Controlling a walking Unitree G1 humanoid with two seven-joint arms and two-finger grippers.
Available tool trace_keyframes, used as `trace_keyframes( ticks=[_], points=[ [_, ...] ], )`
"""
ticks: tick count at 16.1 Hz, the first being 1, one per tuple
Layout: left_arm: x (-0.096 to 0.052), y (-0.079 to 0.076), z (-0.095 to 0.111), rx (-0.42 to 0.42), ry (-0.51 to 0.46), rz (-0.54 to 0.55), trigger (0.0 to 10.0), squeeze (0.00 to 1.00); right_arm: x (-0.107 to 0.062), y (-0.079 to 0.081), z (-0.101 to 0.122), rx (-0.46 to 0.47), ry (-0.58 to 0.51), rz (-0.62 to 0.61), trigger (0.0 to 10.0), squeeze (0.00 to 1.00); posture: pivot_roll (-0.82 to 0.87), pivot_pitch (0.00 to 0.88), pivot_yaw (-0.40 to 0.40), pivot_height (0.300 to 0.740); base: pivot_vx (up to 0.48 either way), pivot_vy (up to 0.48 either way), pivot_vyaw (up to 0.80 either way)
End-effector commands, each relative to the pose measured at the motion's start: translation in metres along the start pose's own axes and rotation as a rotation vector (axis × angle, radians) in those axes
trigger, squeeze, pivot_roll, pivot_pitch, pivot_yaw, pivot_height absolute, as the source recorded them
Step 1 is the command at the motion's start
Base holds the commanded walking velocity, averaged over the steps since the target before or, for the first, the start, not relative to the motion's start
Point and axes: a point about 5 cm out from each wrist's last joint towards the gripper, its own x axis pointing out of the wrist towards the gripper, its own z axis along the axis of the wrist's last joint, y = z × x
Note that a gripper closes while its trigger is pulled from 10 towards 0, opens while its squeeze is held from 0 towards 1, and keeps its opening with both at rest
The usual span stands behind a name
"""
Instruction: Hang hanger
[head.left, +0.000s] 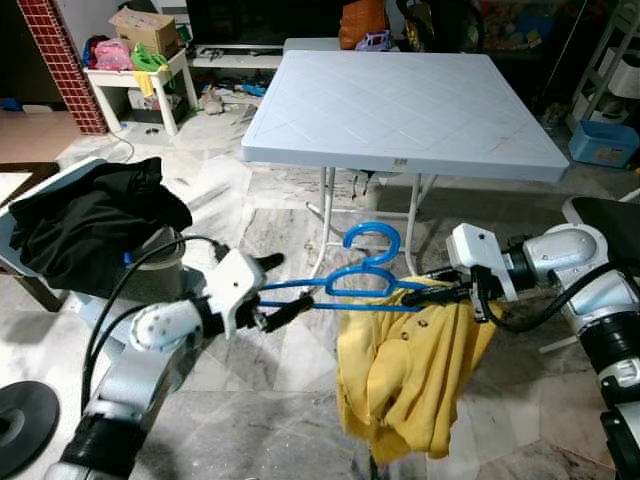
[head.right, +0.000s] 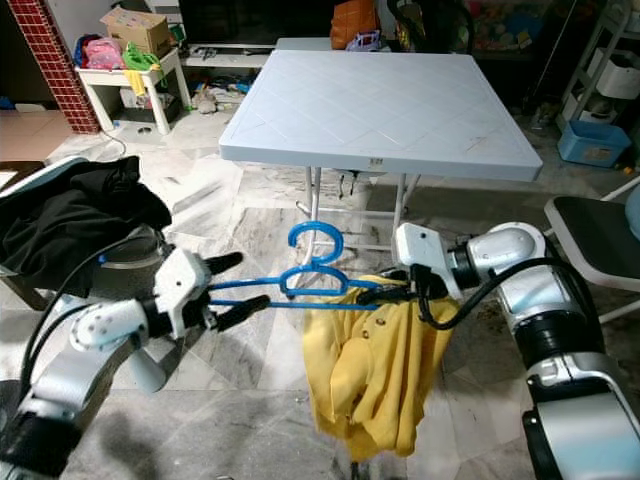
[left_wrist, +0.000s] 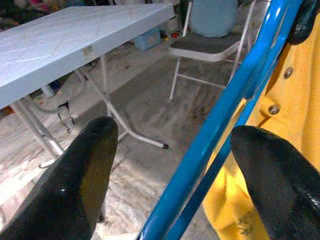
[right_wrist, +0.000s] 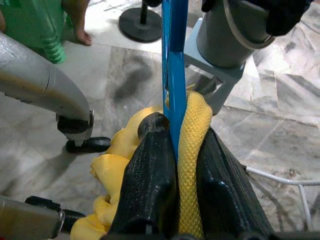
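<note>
Marble-patterned tile floor (head.left: 250, 420) of a cluttered room, with a pale blue folding table (head.left: 400, 110) standing on white legs ahead of the robot. Behind the table to the left, a red brick pillar (head.left: 62, 62) and a small white side table (head.left: 135, 85) carrying a cardboard box (head.left: 145, 28) whose contents cannot be made out; at far right, a light blue bin (head.left: 603, 143) on the floor beneath white shelving. To the robot's left, a pile of black clothing (head.left: 85, 225) lies heaped on a seat; to its right, the dark seat of a folding chair (head.right: 600, 235). In the foreground the blue hanger (head.left: 365, 275) is held level in the air between the two arms, hook up, in front of the table's near edge, with a yellow garment (head.left: 415, 370) draped from its right end. The right gripper (right_wrist: 172, 165) is clamped on the hanger's bar together with a fold of the yellow knit — fingers pressed tight on either side. The left gripper (left_wrist: 172, 165) straddles the hanger's other end with its fingers spread, the blue bars passing between them — no contact visible.
</note>
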Motion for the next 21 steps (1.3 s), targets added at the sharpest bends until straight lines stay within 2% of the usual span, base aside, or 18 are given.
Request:
trace_keyframes(
  ticks=[1, 3, 4, 5, 6, 8, 13, 21],
  points=[
    [0.005, 0.001, 0.005, -0.005, 0.002, -0.052, 0.0, 0.00, -0.001, -0.003, 0.009, -0.041, -0.021, -0.009, 10.0, 0.00, 0.00, 0.000, 0.012, 0.740, 0.000, 0.000, 0.00],
    [0.009, 0.002, 0.008, -0.005, 0.000, -0.077, 0.2, 0.00, 0.003, -0.004, 0.011, -0.047, -0.021, -0.020, 10.0, 0.00, 0.00, 0.000, 0.013, 0.740, 0.000, 0.000, 0.00],
    [0.012, 0.003, 0.009, -0.007, 0.006, -0.096, 2.4, 0.00, 0.006, -0.005, 0.012, -0.061, -0.022, -0.031, 10.0, 0.00, 0.00, 0.000, 0.013, 0.740, 0.000, 0.000, 0.00],
    [0.013, 0.002, 0.008, -0.011, 0.018, -0.122, 1.8, 0.00, 0.009, -0.006, 0.014, -0.074, -0.024, -0.045, 10.0, 0.00, 0.00, 0.000, 0.013, 0.740, 0.000, 0.000, 0.00],
    [0.013, 0.000, 0.008, -0.016, 0.034, -0.159, 2.4, 0.00, 0.011, -0.006, 0.014, -0.083, -0.018, -0.051, 10.0, 0.00, 0.00, 0.000, 0.015, 0.740, 0.000, 0.000, 0.00],
    [0.013, -0.002, 0.007, -0.033, 0.058, -0.221, 0.0, 0.00, 0.012, -0.005, 0.013, -0.088, -0.016, -0.046, 10.0, 0.00, 0.00, 0.000, 0.017, 0.740, 0.000, 0.000, 0.00],
    [0.004, 0.013, 0.012, -0.015, 0.089, -0.243, 0.0, 0.00, 0.010, -0.002, 0.008, -0.105, 0.021, -0.042, 10.0, 0.00, 0.00, 0.000, 0.017, 0.740, 0.000, 0.000, 0.00],
    [-0.004, 0.019, 0.012, -0.007, 0.126, -0.272, 0.0, 0.00, 0.011, 0.001, 0.003, -0.119, 0.058, -0.019, 10.0, 0.00, 0.00, 0.000, 0.014, 0.740, 0.000, 0.000, 0.00]
  ],
)
